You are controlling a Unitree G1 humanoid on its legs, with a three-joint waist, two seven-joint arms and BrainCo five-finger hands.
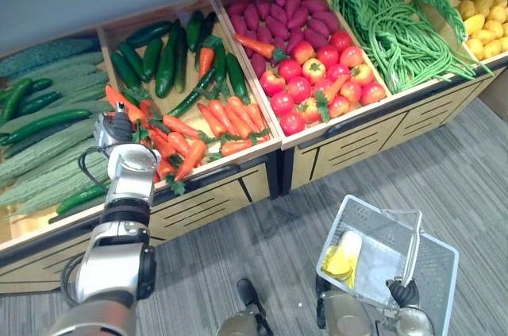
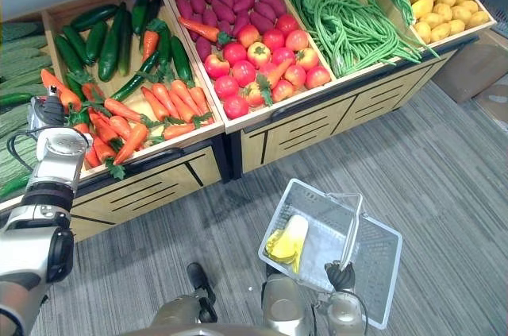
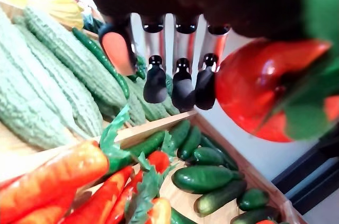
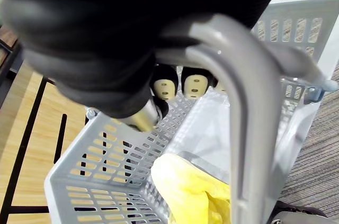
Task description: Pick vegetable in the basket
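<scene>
Wooden produce counter noted: orange carrots, green tops, heaped in bin. Over them left hand, fingers closed, carrot held. Grey basket, yellow item inside, held by handle, right hand clenched round it.

Glossy produce, matt plastic, pale wood

The basket is matt grey perforated plastic; carrots and cucumbers shine smooth like moulded plastic, bitter gourds are warty and dull; the stand is pale wood, the floor grey wood-grain.
</scene>
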